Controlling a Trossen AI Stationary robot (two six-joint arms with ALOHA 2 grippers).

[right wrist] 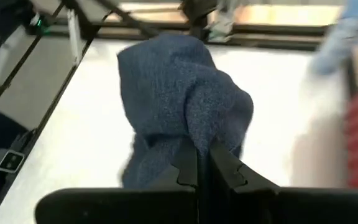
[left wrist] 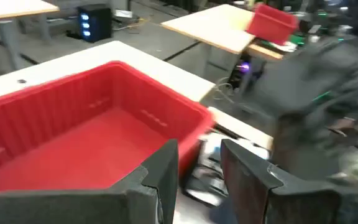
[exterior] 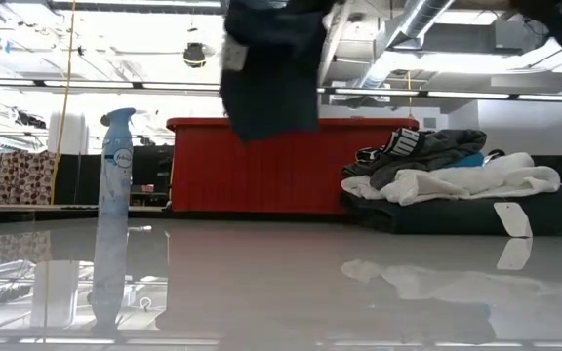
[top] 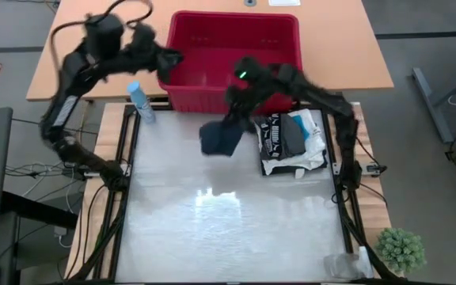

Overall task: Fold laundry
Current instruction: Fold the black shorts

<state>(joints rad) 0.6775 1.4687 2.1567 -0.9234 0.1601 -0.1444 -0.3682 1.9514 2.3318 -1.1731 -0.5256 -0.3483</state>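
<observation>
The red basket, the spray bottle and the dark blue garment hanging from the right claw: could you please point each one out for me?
red basket (top: 212,27): high view, on its far rim.
spray bottle (exterior: 115,210): low view, on its body.
dark blue garment (right wrist: 179,93): right wrist view, on the bunched cloth above the claw.

A glossy, mirror-like white bench (top: 228,229) reflects the lights. Behind it stands a smooth red plastic basket (top: 236,39) with slotted walls. Beside the basket's right corner lies a pile of soft matt cloth garments (top: 291,142). A dark blue, coarse-knit cloth garment (right wrist: 179,106) hangs from the matt black right pincer (right wrist: 202,163).
</observation>
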